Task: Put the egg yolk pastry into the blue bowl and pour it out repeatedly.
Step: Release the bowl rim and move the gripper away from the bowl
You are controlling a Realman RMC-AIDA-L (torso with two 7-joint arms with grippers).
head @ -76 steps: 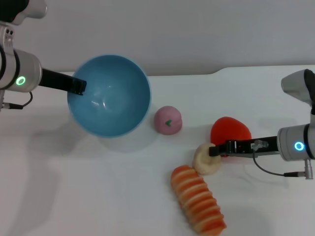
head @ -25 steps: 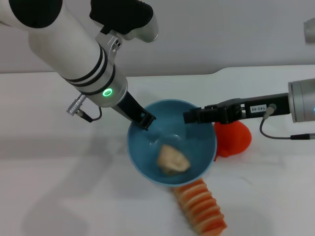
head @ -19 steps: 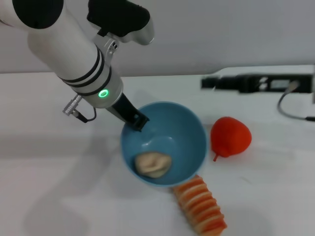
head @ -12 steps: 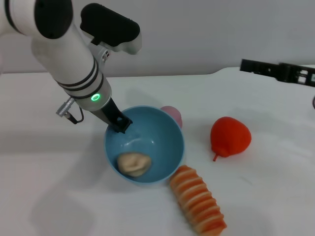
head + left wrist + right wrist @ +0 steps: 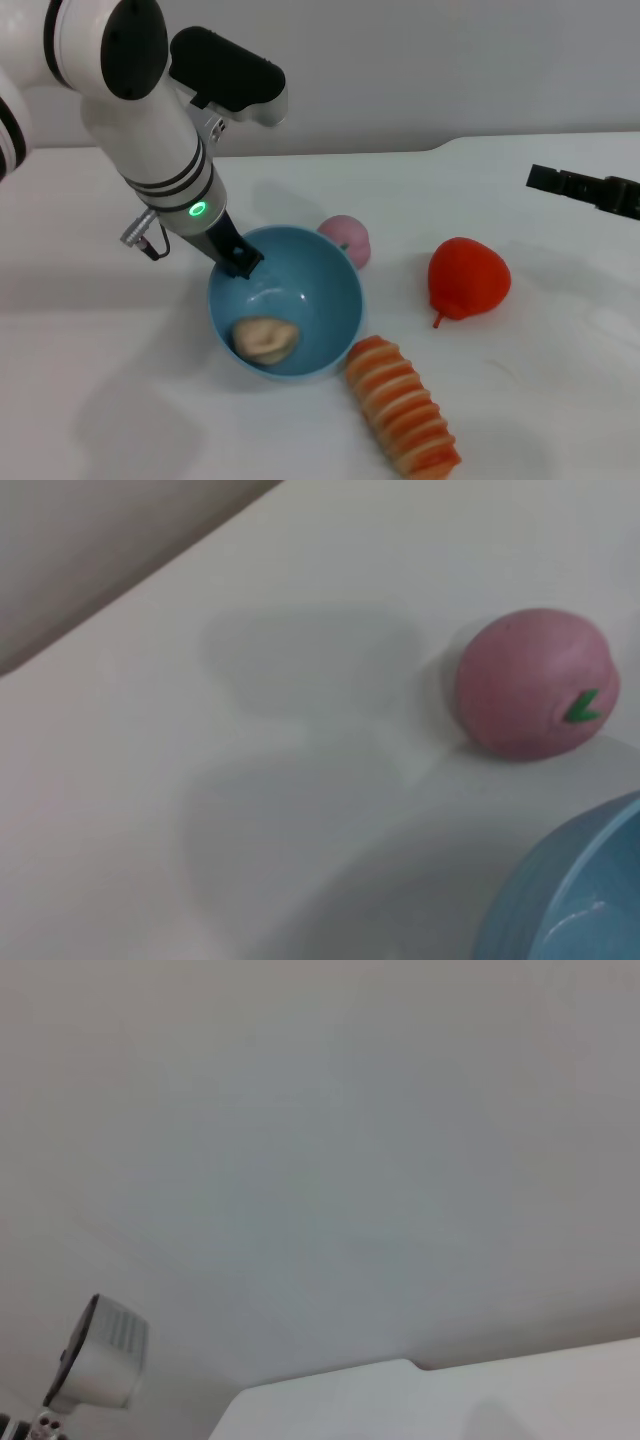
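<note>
The blue bowl (image 5: 322, 288) sits low over the white table (image 5: 520, 400), tilted a little toward me. The egg yolk pastry (image 5: 265, 340) lies inside it against the near wall. My left gripper (image 5: 240, 261) is shut on the bowl's far-left rim. The bowl's edge also shows in the left wrist view (image 5: 575, 900). My right gripper (image 5: 537, 179) is a dark bar at the far right, held above the table, away from the bowl and with nothing in it.
A pink ball with a green mark (image 5: 346, 239) (image 5: 535, 680) lies just behind the bowl. A red pear (image 5: 468, 278) lies to the right. A long orange-and-cream striped roll (image 5: 402, 405) lies in front, close to the bowl's near-right side.
The left arm has carried the bowl, with the pastry inside, leftward and lower, uncovering the pink ball. The right arm has drawn back to the right edge.
</note>
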